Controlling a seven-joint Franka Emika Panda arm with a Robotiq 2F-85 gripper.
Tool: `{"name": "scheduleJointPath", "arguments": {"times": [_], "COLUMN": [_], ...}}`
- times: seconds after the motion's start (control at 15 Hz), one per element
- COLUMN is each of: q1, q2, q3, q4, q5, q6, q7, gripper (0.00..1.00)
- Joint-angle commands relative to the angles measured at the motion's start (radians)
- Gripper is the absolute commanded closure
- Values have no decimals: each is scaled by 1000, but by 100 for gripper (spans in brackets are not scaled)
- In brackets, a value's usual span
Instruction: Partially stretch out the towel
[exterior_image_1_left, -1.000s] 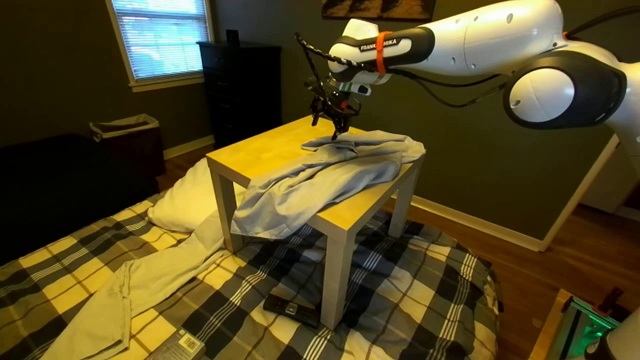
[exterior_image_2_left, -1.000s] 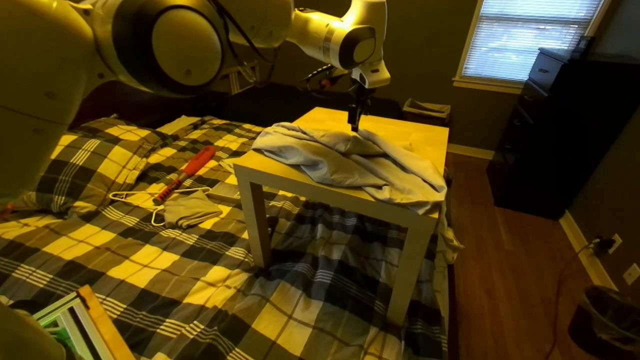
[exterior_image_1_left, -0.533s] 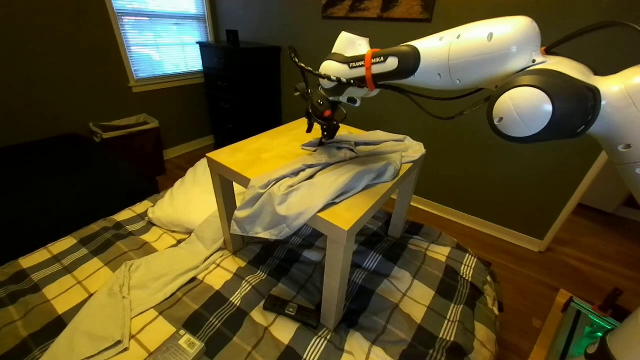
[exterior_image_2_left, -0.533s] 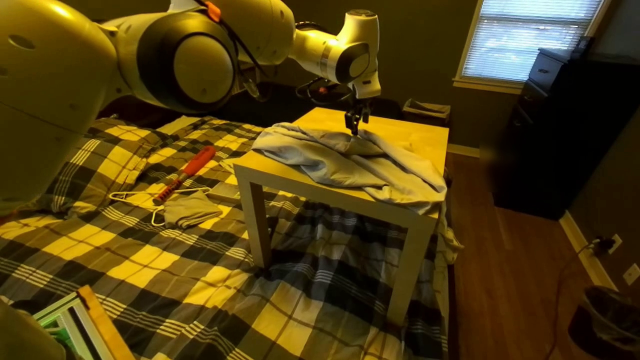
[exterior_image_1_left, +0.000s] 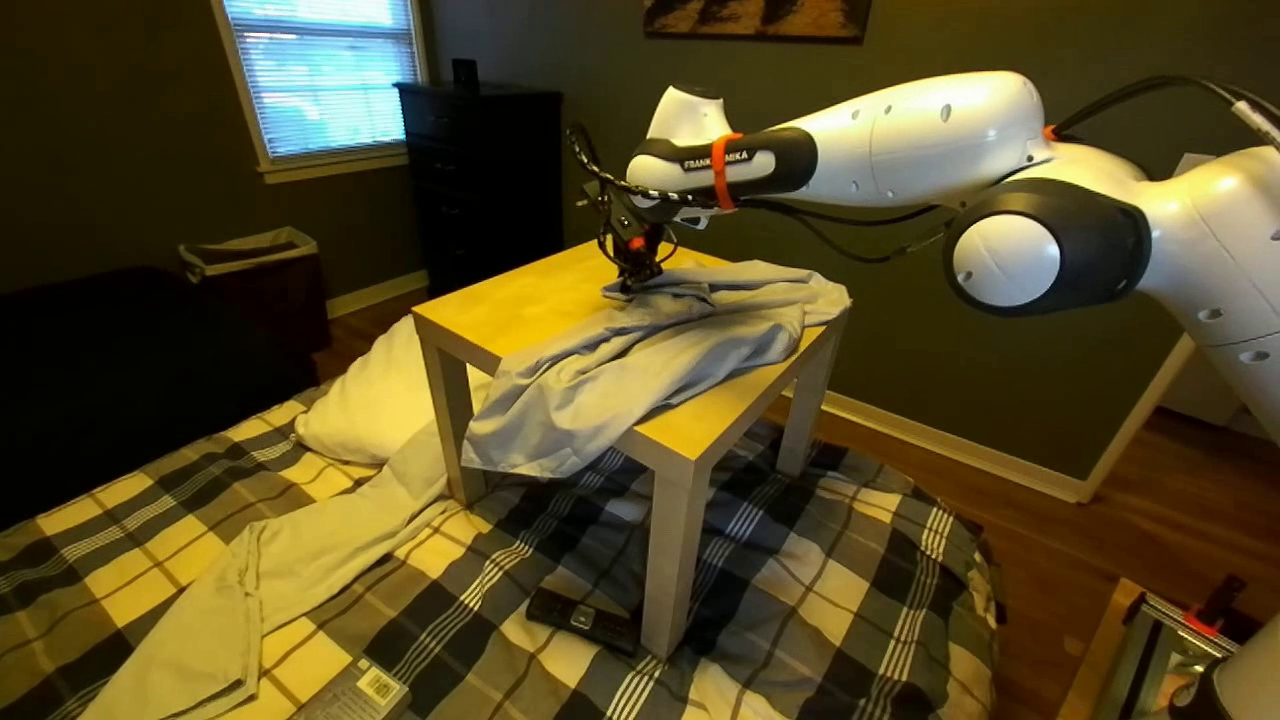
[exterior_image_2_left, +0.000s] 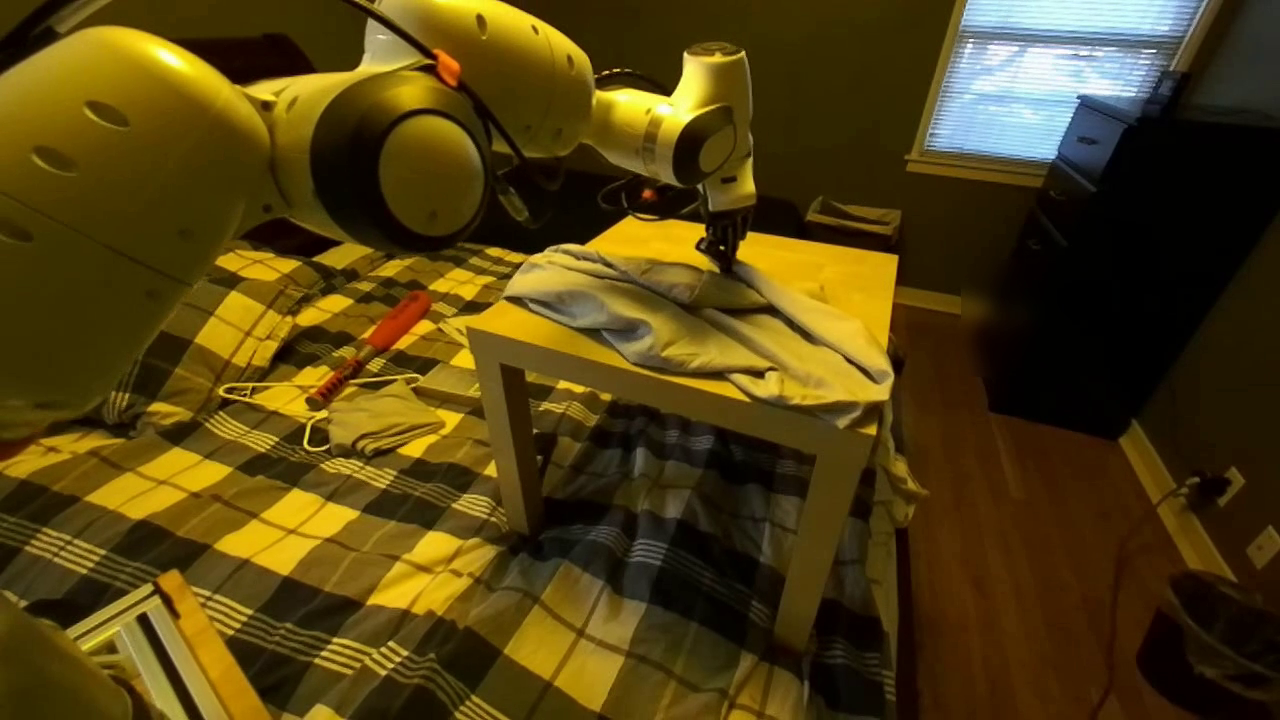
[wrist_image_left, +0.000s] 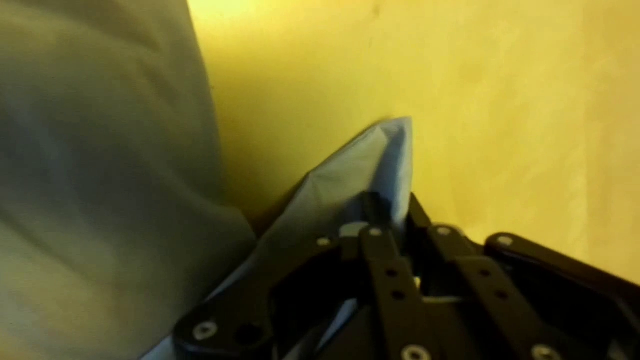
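Well below the black two-fingered claw (wrist_image_left: 394, 205), a yellow, black and white plaid cloth bedspread (exterior_image_1_left: 850, 570) spreads out in soft creases. A tall black chest of drawers (exterior_image_1_left: 485, 190) stands well apart from the claw, behind it and to its left in an exterior view. Above the claw stretches a white and black jointed robot arm (exterior_image_1_left: 930, 130), its end bent down so that the claw hangs beneath it. Directly under the claw is a small square-edged yellow table (exterior_image_1_left: 535, 300) with straight, paler legs set on the bedspread. The pale grey-white, soft, plain cloth towel (exterior_image_1_left: 640, 360) lies rumpled across the table's top, under the claw and to either side of it, with one end hanging over the table's edge, well apart from the claw. A plump white cloth pillow (exterior_image_1_left: 365, 400) rests on the bedspread, lower than the claw and partly hidden by a table leg. The claw itself points downward, its fingers close together and pinching a fold of the towel. A dark oblong remote control (exterior_image_1_left: 583, 620) lies well below the claw, just beside a table leg. In the wrist view, a small creased, pointed tip of the towel pokes out between and past the claw's fingertips.
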Motion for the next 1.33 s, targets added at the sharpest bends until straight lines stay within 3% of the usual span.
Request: {"name": "scheduleJointPath", "arguments": {"times": [0.0, 0.33, 0.6, 0.93, 1.27], "q1": [1, -18, -32, -41, -38], "q2": [42, 91, 176, 264, 316], "q3": [-15, -60, -144, -282, -450], "q4": [79, 198, 332, 435, 466], "q5": [-23, -43, -36, -72, -139], "q6": [1, 47, 108, 157, 152], "q7": [72, 221, 360, 597, 874], "gripper": [100, 100, 100, 100, 100]}}
